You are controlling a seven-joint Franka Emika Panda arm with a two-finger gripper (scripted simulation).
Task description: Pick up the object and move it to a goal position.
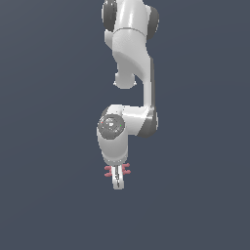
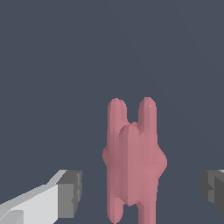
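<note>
The gripper (image 2: 142,190) stands wide apart around the pinkish-red object (image 2: 133,159), neither pad touching it

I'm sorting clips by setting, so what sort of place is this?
Most likely a bare simulated workspace, not a real room: a flat, featureless grey-blue ground, a cleanly rendered white arm, and one pinkish-red pronged object between the open end effector fingers.

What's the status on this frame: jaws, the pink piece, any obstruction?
Gripper open, jaws wide either side of the pink piece, no contact visible. Piece not gripped. Nothing else in view, no obstruction seen.
</note>
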